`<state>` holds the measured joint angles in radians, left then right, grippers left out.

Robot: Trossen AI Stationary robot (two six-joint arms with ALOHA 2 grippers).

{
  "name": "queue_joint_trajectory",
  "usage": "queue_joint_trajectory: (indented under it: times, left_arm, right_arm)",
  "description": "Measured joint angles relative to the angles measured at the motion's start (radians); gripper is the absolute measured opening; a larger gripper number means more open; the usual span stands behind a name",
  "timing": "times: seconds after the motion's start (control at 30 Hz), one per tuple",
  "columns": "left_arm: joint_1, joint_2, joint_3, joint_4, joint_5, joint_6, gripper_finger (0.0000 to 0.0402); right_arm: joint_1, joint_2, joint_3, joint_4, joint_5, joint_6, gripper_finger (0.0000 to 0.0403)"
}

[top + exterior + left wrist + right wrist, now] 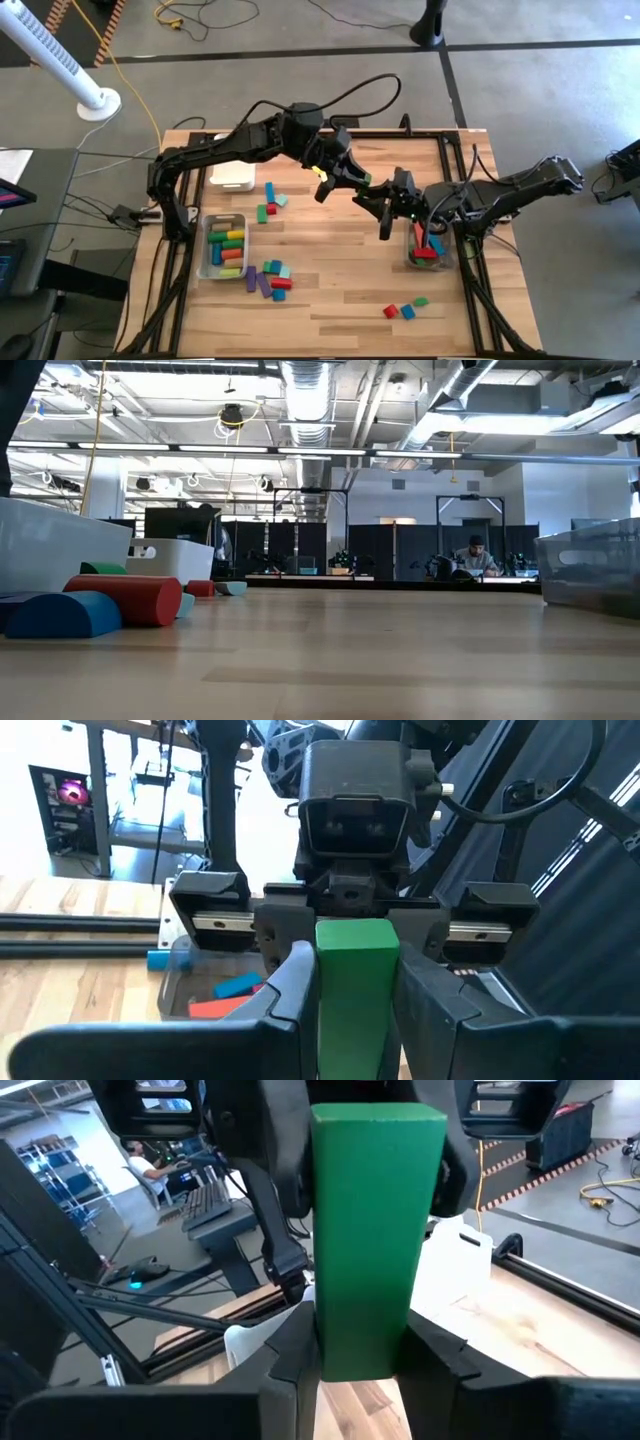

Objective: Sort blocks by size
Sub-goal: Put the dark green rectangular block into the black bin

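A green bar block [355, 990] hangs in the air over the middle of the table, level between my two grippers, which face each other. My left gripper [338, 180] comes from the table's left and is shut on one end of the block. My right gripper [385, 208] comes from the right and is shut on the other end [375, 1230]. Coloured blocks lie in a clear bin [212, 262] at the left. Red and blue blocks lie in a clear bin [410, 258] below my right gripper. Loose blocks [268, 280] lie on the wood. My left gripper pinches the green block's near end [335, 1020] between its two fingers [295, 985], one on each long side. The fingers come about level from the table's left and lie along the block. The block is clear of the table. My right gripper pinches the block's other end [350, 1335] between its two fingers [295, 1350], on opposite long sides. The fingers come about level from the table's right and lie along the block, which stretches away toward my left gripper.
A white tray [232, 177] stands at the far left. Loose blocks lie beside it [270, 200] and near the front right [405, 310]. In the low view a red cylinder [125, 598] and a blue block [65, 613] lie at the left. A person sits far behind the table.
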<state>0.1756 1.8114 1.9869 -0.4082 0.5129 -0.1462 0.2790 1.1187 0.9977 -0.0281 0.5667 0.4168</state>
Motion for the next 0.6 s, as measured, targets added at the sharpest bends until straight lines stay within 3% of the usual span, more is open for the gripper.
queue_joint_trajectory:
  times: [0.3, 0.6]
  left_arm:
    - [0.020, -0.011, -0.001, -0.131, 0.007, 0.002, 0.0194]
    - [0.055, -0.099, 0.000, -0.398, 0.004, 0.133, 0.0218]
  right_arm:
    - [0.026, -0.006, 0.000, -0.200, -0.012, 0.159, 0.0125]
    - [0.139, -0.066, 0.000, -0.656, -0.072, 0.599, 0.0125]
